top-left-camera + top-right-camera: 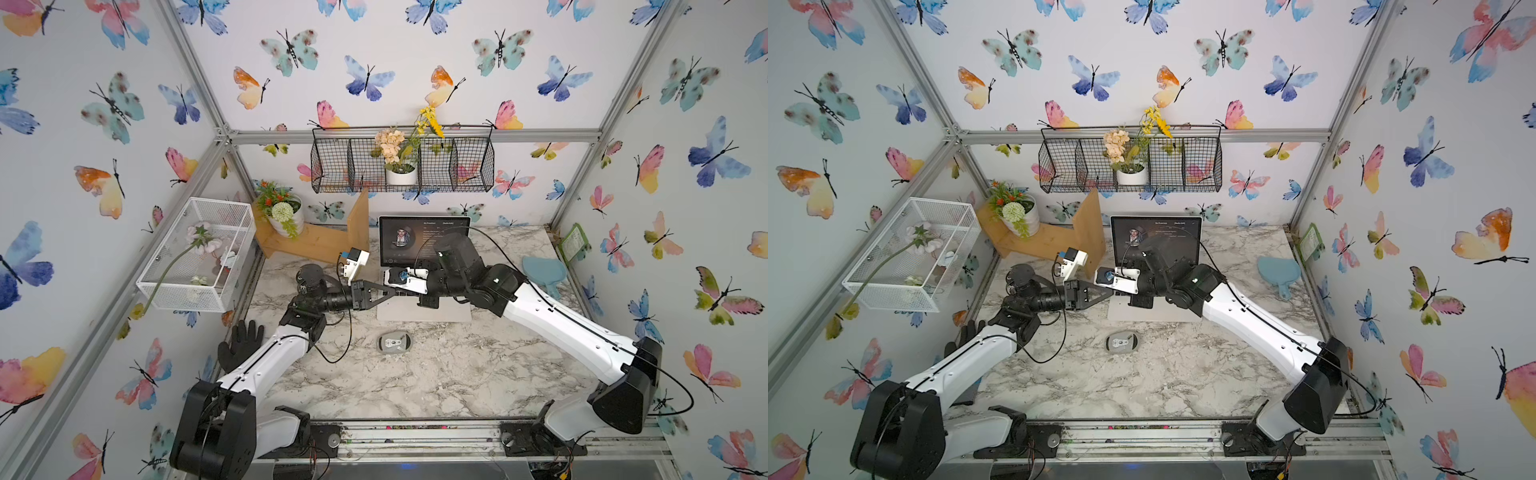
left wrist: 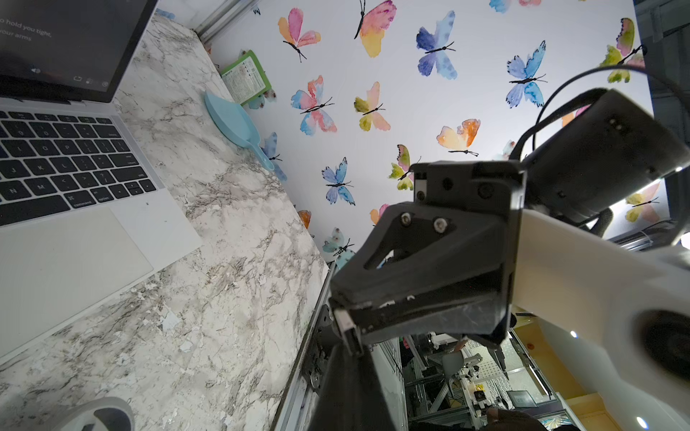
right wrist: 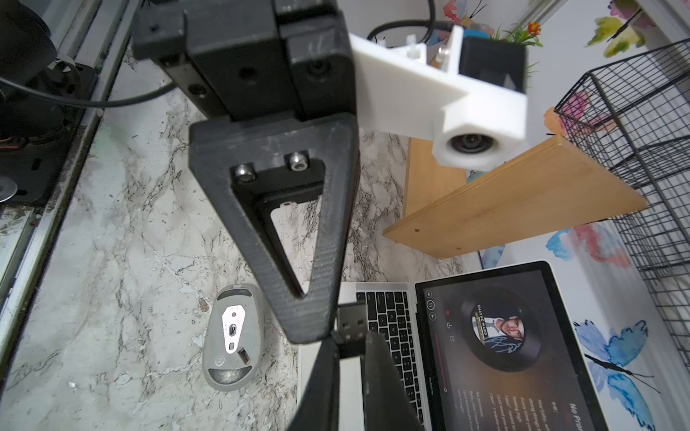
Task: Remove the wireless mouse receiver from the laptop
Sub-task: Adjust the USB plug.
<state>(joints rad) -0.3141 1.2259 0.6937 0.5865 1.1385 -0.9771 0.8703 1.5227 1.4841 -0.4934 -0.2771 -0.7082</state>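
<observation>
- wireless mouse receiver (image 3: 350, 322): already out of the laptop (image 1: 419, 311), held in the air over the keyboard's left part. Too small to make out in the top views.
- right pincer (image 3: 350, 345): nearly closed, its tips clamping the receiver's black cap; the metal plug with two square holes sticks out free.
- left pincer (image 3: 317, 332): fully closed, its tip right against the plug end. I cannot tell whether it actually pinches the plug or only touches it.
- Handling (my judgement): very light, stiff, no give. The metal shell is smooth, so it is likely slippery, and the cap is short, so there is little to hold.
- Where to hold: across the flat wide faces of the plug or square across the cap, centred on the pads. An off-centre pinch could twist it or flick it out.
- Squeezing probably won't hurt it. The real risk is dropping it, since a small dark part is hard to re-grasp off the marble bench (image 1: 415, 382) or the keys.
- If this is a handover, one pincer should let go only once the other has a firm hold.
- grey mouse (image 1: 394, 342): on the bench in front of the laptop, well apart from both pincers.
</observation>
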